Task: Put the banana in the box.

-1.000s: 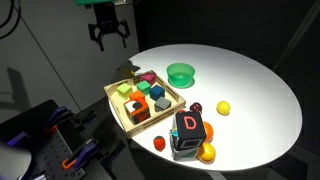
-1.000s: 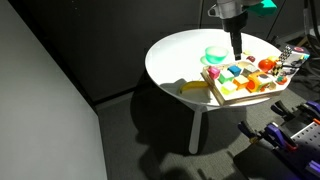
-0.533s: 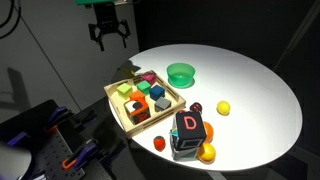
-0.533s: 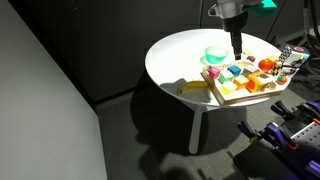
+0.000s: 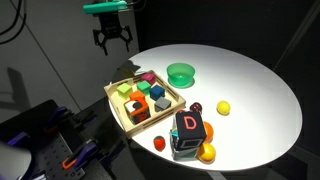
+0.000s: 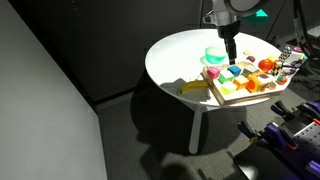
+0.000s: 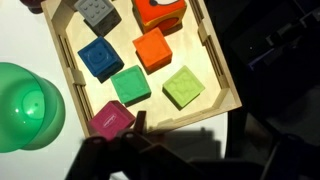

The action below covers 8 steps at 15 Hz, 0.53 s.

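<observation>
The banana (image 6: 192, 88) is yellow and lies on the white round table by its edge, just outside the wooden box (image 6: 216, 92). In an exterior view a yellowish bit of it (image 5: 129, 70) shows behind the box's far corner. The box (image 5: 118, 105) is a shallow wooden tray holding several coloured blocks; the wrist view shows its corner (image 7: 222, 78). My gripper (image 5: 112, 40) hangs in the air above the table's edge near that corner, fingers spread and empty; it also shows in the other exterior view (image 6: 231, 58). The banana is out of the wrist view.
A green bowl (image 5: 181, 72) stands beside the box, also in the wrist view (image 7: 28, 108). A black cube with a red D (image 5: 189, 130), a yellow fruit (image 5: 223, 107), an orange (image 5: 207, 153) and a red fruit (image 5: 159, 143) lie near the table's front.
The gripper has shifted a little sideways and slightly lower toward the box's corner. Nothing on the table has moved.
</observation>
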Each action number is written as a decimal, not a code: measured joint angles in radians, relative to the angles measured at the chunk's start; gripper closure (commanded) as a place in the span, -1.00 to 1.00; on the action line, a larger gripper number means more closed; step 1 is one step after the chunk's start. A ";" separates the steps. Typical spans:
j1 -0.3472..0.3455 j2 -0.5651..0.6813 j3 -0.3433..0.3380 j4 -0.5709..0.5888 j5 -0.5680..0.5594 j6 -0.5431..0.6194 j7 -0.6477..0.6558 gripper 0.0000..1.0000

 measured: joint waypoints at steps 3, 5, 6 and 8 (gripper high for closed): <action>0.000 0.048 0.001 0.011 -0.046 0.076 -0.049 -1.00; 0.000 0.082 0.001 0.022 -0.075 0.135 -0.083 -1.00; 0.000 0.099 0.001 0.028 -0.088 0.165 -0.098 -1.00; 0.000 0.137 0.001 0.045 -0.099 0.229 -0.133 -1.00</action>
